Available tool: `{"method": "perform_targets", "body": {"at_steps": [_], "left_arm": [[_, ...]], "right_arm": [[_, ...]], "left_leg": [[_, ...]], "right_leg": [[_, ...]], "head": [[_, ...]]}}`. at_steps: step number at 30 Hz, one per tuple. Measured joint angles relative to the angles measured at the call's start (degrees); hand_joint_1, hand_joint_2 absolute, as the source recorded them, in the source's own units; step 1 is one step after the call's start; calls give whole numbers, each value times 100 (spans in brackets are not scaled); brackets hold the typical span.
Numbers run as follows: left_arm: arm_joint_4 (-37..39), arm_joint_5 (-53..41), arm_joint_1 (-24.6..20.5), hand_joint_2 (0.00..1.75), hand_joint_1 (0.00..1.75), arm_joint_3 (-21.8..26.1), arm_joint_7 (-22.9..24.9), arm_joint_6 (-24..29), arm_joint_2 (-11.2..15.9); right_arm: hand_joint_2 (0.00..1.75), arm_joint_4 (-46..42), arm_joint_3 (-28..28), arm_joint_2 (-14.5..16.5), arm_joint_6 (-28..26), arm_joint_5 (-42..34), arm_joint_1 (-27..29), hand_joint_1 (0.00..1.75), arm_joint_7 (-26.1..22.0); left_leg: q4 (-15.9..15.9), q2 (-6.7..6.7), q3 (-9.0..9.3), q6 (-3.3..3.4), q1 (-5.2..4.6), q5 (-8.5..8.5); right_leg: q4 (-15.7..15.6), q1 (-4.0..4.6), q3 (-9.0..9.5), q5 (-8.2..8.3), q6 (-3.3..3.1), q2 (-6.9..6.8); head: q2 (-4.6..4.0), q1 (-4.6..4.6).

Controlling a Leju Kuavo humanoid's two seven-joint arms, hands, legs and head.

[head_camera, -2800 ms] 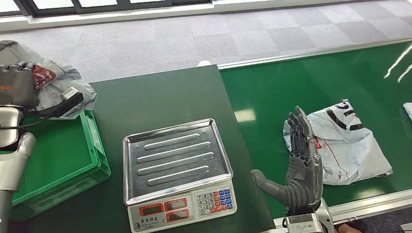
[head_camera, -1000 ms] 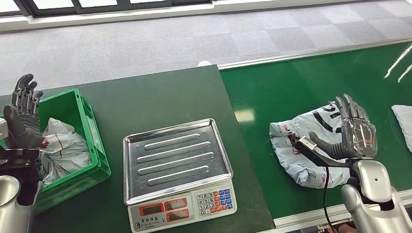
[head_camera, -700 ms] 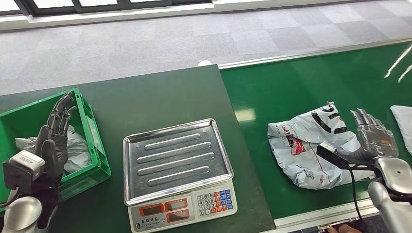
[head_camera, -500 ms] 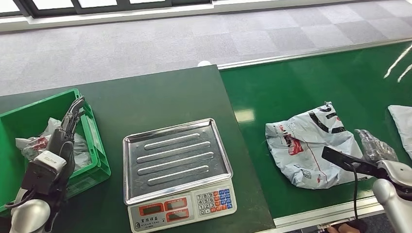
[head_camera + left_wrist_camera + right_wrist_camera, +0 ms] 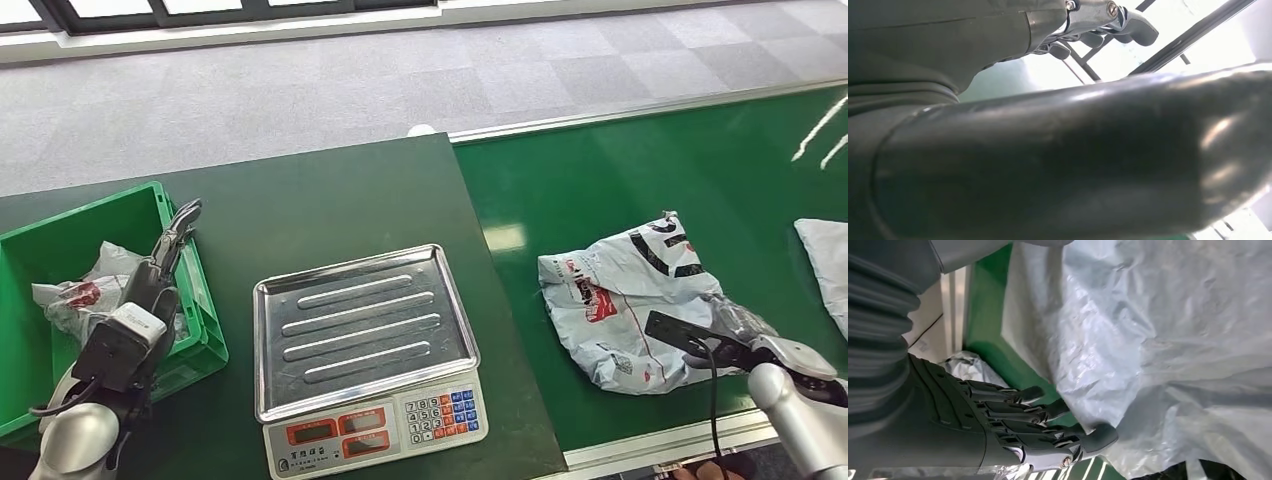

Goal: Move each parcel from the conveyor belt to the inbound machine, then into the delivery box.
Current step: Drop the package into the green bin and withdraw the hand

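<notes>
A white-grey parcel [image 5: 625,300] with black and red print lies on the green conveyor belt [image 5: 620,180]. My right hand [image 5: 738,325] is low at its near right edge, fingers stretched out. In the right wrist view the fingertips [image 5: 1098,434] touch the edge of the parcel [image 5: 1168,340] and hold nothing. Another crumpled parcel [image 5: 85,292] lies inside the green delivery box [image 5: 205,320]. My left hand [image 5: 158,275] hovers over the box's right wall, fingers straight and empty. The scale [image 5: 362,330] stands bare between them.
A second white parcel [image 5: 826,262] shows at the belt's right edge. The scale's keypad [image 5: 440,412] faces me on the dark table [image 5: 330,195]. A grey carpeted floor [image 5: 300,80] lies beyond.
My left hand dropped its parcel into the box and sank back toward the box's right wall. My right hand lowered to the near right edge of the belt parcel, which drifted left.
</notes>
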Motion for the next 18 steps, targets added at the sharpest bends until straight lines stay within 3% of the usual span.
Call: {"method": "perform_targets", "body": {"at_steps": [6,11,12,15,16,18], "left_arm": [[3,-70,27,0,0,-2,34,40,-52],[26,-45,4,0,0,-3,40,35,-94],[30,-55,-3,0,0,-3,52,30,-104],[32,-98,-18,0,0,-3,113,2,-139],[31,-109,-22,0,0,-3,138,-8,-150],[31,-124,-39,0,0,-3,180,-19,-163]], "right_arm": [[175,246,311,473,-626,-147,-248,0,-268],[175,426,521,769,-668,-121,-316,2,-222],[175,462,564,801,-647,-80,-334,22,-187],[175,580,726,868,-542,97,-417,151,-60],[175,621,784,886,-516,163,-445,175,-30],[175,708,913,923,-501,306,-496,175,2]], "left_leg": [[0,-4,1,-1,0,4],[0,-6,1,-3,0,7],[0,-5,1,-3,0,7],[0,-5,1,-3,0,7],[0,-5,1,-3,0,6],[0,-5,1,-2,0,6]], "right_leg": [[0,1,0,1,-1,0],[0,1,1,3,-1,0],[1,1,1,3,-1,0],[0,1,0,3,0,1],[0,2,0,3,0,1],[0,2,0,3,0,1]], "head": [[0,-2],[0,-1],[0,0],[0,0],[0,0],[0,-1]]}}
